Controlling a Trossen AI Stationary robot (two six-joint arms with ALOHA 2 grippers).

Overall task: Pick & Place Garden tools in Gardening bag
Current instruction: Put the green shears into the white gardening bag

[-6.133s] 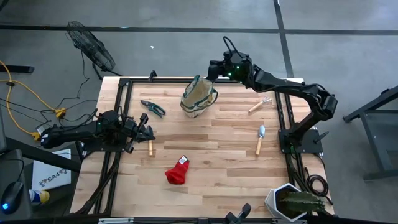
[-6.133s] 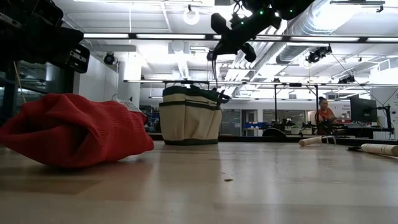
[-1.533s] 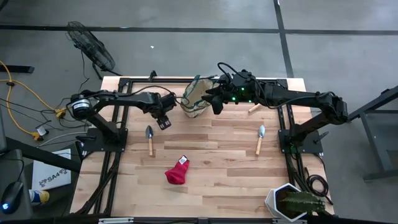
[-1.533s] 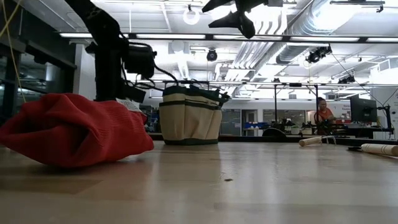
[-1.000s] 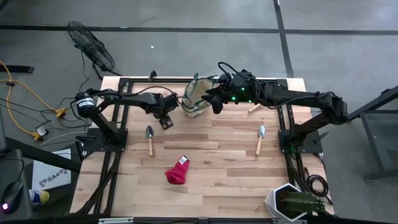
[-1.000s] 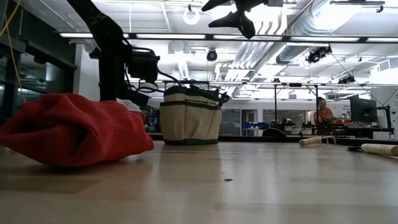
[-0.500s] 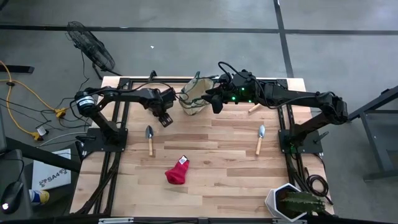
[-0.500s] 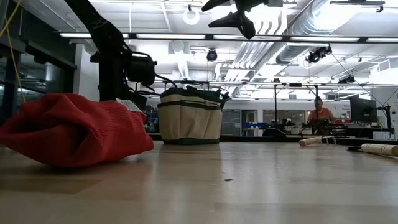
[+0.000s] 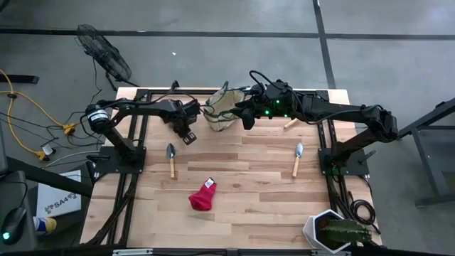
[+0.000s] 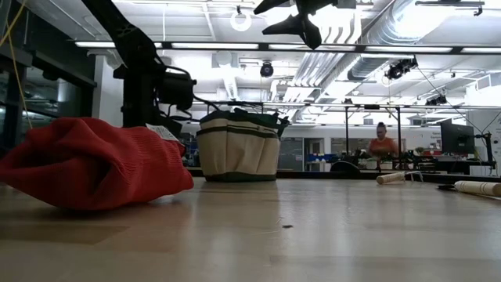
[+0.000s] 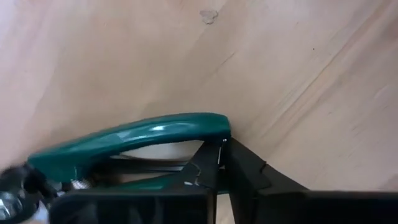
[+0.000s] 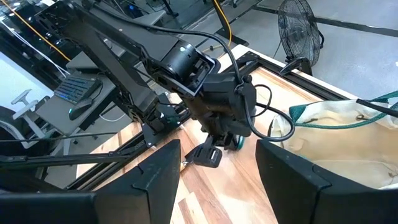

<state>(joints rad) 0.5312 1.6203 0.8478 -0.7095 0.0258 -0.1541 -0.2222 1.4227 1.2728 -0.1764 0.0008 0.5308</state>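
Note:
My left gripper (image 9: 186, 132) is down at the table's far left, left of the gardening bag (image 9: 222, 114), and is shut on teal-handled pruning shears (image 11: 137, 134) that lie on the wood. My right gripper (image 12: 217, 180) hangs open above the bag's right side, holding nothing. The tan bag stands upright on its base (image 10: 239, 149). Flat on the table lie a wooden-handled trowel (image 9: 170, 160) at the left, another (image 9: 297, 158) at the right, a small fork (image 9: 291, 123) at the far right and a red fabric piece (image 9: 202, 195) near the middle. My left gripper comes down on the shears from above and closes at the free end of the teal handles (image 11: 214, 124). Its dark fingers (image 11: 242, 174) hide the exact place of contact. The shears lie flat on the table.
A spiky green plant in a white hexagonal pot (image 9: 334, 231) stands at the near right corner. Black frame rails run along the table's left (image 9: 135, 153) and right (image 9: 325, 153) sides. Bare wood lies between the red fabric and the right trowel.
My left gripper has moved across and down to the shears, low beside the bag. My right gripper has moved across to above the bag's right side.

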